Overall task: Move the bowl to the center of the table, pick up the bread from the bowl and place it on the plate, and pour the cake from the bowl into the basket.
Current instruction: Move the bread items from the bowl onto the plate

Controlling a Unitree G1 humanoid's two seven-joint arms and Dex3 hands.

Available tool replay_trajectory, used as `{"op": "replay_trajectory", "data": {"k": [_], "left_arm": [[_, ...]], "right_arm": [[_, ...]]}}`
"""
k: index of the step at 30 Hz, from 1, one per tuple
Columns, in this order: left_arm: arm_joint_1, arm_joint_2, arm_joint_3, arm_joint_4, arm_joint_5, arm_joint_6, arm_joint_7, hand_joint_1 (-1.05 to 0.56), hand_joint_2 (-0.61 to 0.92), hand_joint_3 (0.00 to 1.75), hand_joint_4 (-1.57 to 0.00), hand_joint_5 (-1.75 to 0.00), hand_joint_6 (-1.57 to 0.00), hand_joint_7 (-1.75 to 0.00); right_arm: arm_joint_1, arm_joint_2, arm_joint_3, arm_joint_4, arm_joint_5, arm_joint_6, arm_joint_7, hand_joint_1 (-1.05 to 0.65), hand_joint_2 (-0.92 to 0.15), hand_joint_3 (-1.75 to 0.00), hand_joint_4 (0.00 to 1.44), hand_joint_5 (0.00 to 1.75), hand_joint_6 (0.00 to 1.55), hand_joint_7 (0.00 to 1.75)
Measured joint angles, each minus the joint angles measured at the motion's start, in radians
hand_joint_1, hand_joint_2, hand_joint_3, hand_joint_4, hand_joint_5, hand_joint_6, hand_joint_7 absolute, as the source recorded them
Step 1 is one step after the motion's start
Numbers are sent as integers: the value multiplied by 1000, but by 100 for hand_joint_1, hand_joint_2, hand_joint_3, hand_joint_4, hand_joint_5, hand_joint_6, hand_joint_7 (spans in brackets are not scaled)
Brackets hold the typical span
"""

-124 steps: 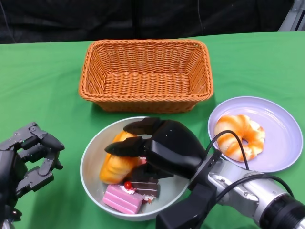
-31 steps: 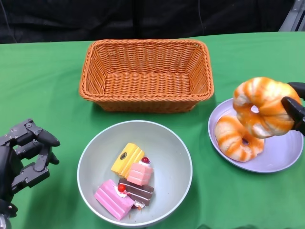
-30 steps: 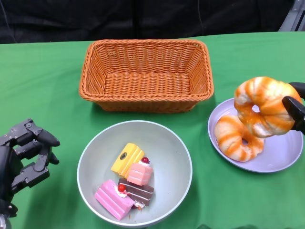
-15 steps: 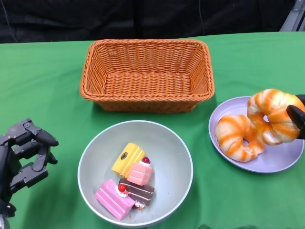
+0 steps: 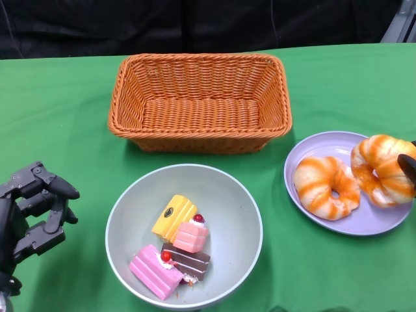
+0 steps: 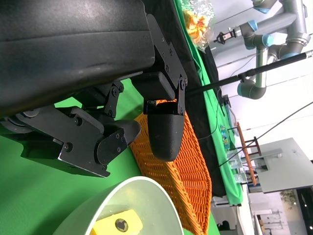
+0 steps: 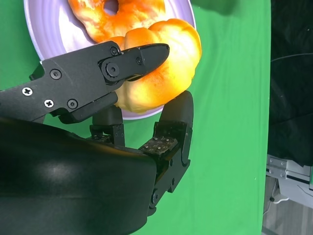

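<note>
- The step in hand is setting the bread on the plate: the right hand [image 7: 146, 93] grips a ring-shaped orange-striped bread [image 5: 382, 169], a finger across its top and another beneath.
- That held bread sits low over the right part of the lilac plate [image 5: 325, 144], just beside a second ring bread [image 5: 326, 186] lying flat on the plate. Whether the held one already rests on the plate I cannot tell; the two breads look to be touching or nearly so.
- The held ring is tilted, its hole facing up and towards the left of the scene. A ring has no real long axis.
- Next, I judge, the fingers should part to let the bread settle flat, then the hand should lift clear without dragging it off the rim.
- The bowl [image 5: 242, 209] stands at the near centre of the green tabletop [image 5: 65, 117], with no bread left in it.
- It holds four cake pieces: a yellow one [image 5: 173, 216], two pink [image 5: 155, 272] and a brown [image 5: 190, 259].
- The wicker basket [image 5: 200, 104] sits just beyond the bowl, its long axis running left to right; pouring is not yet done.
- The left hand [image 5: 29, 218] hovers at the near left, fingers loosely curled and holding nothing.
</note>
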Motion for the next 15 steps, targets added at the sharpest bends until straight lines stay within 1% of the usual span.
{"op": "replay_trajectory", "data": {"k": [6,12,13,15], "left_arm": [[0,0,0,0,1,0,2,3,67,95,-73,-165,-78,-129],[0,0,1,0,1,0,2,3,67,95,-74,-164,-78,-128],[1,0,2,0,1,0,2,3,67,95,-74,-163,-78,-128],[1,0,2,-2,1,0,2,2,67,96,-74,-163,-78,-127]], "right_arm": [[-34,-12,6,80,-15,-29,-18,-10,-92,-10,56,174,68,88],[-57,-31,8,151,-20,-42,-23,-11,-92,-12,57,172,67,86],[-63,-34,11,162,-26,-46,-27,-13,-92,-10,59,164,68,78],[-79,-38,15,195,-39,-49,-46,-15,-92,-10,62,159,70,70]]}}
